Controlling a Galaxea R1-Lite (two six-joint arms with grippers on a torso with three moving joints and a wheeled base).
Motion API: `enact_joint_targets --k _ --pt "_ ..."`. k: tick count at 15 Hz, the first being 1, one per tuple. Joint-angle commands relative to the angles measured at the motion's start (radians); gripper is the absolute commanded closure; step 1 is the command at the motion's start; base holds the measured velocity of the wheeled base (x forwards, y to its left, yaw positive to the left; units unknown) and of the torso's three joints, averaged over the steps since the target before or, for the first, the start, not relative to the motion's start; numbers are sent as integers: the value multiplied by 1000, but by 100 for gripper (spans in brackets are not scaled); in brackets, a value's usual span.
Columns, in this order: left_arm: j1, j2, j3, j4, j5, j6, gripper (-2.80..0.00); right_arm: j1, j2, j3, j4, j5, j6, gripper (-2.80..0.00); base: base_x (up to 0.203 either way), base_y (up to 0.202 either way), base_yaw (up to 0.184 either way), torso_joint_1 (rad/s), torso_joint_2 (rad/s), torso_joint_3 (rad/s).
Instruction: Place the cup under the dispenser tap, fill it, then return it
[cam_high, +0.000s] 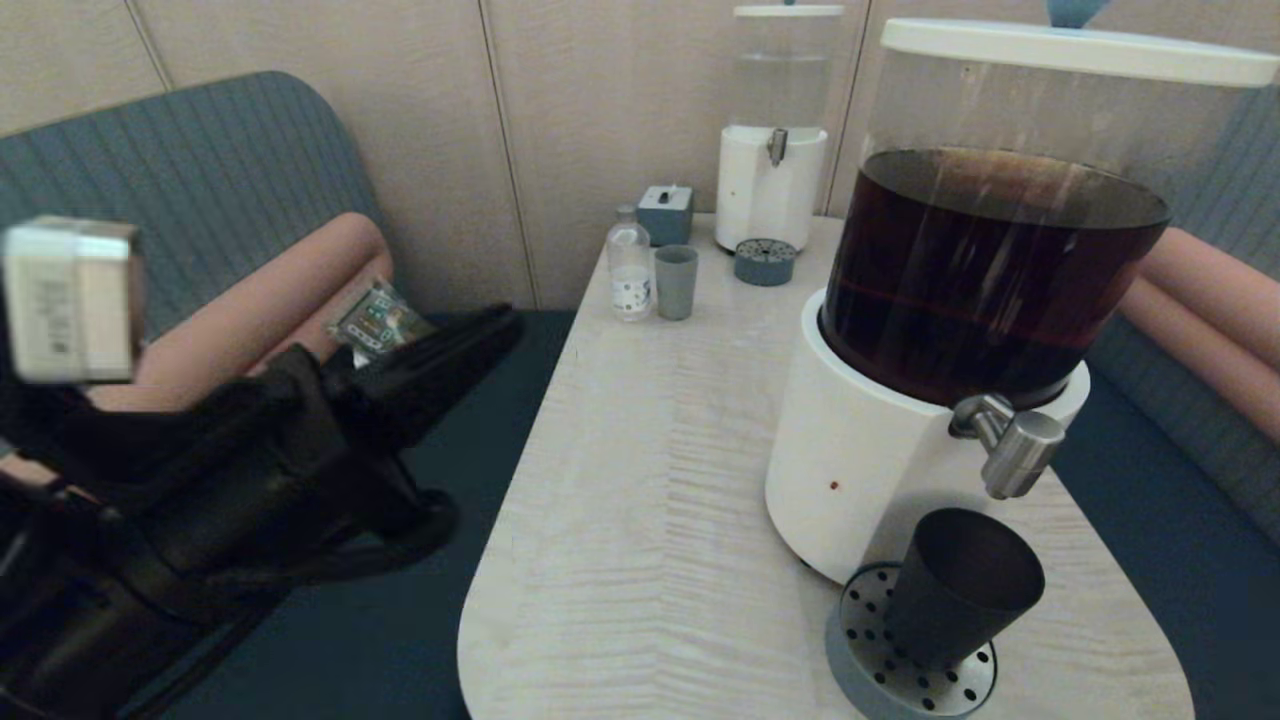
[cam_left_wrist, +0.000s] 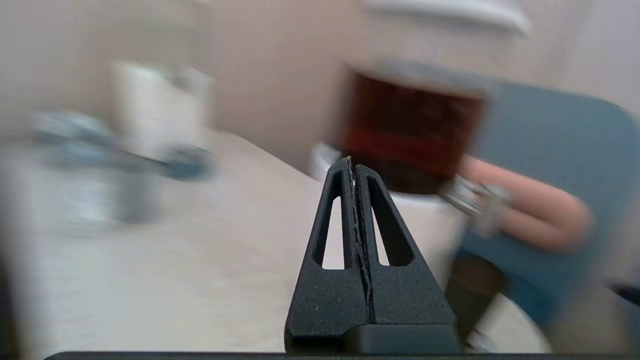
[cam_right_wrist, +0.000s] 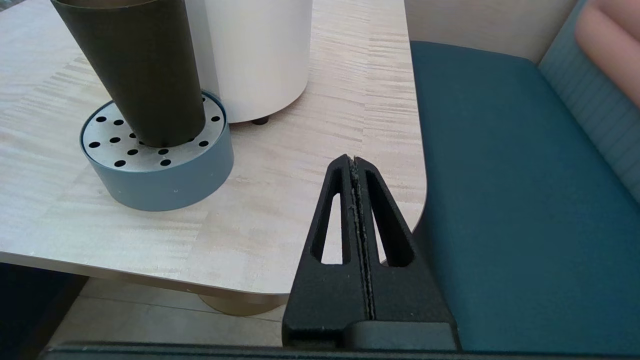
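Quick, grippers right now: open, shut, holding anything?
Left gripper: shut, empty, off the table's left side.
Right gripper: shut, empty, near the table's corner, apart from the cup on the drip tray.

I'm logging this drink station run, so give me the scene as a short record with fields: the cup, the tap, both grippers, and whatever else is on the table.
cup: black cup upright on the perforated drip tray, held by neither arm
dispenser tap: steel tap above the cup, on the big dispenser of dark liquid
left gripper: left gripper off the table's left side, jaws shut, empty
right gripper: right gripper near the table's corner beside the tray, jaws shut, empty
far end of table: smaller dispenser with clear liquid, grey-blue cup, small bottle
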Motion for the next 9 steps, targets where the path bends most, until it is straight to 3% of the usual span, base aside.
enact_joint_targets --k 1,5,9 --pt "98 -188 1 68 -1 0 0 0 1 9 0 1 -1 0 0 0 0 0 0 0" --pt "278 -423 -17 340 -1 14 0 0 1 9 0 1 -1 0 0 0 0 0 0 0" --pt "377 -657 -14 632 -7 94 0 0 1 9 0 1 -1 0 0 0 0 0 0 0"
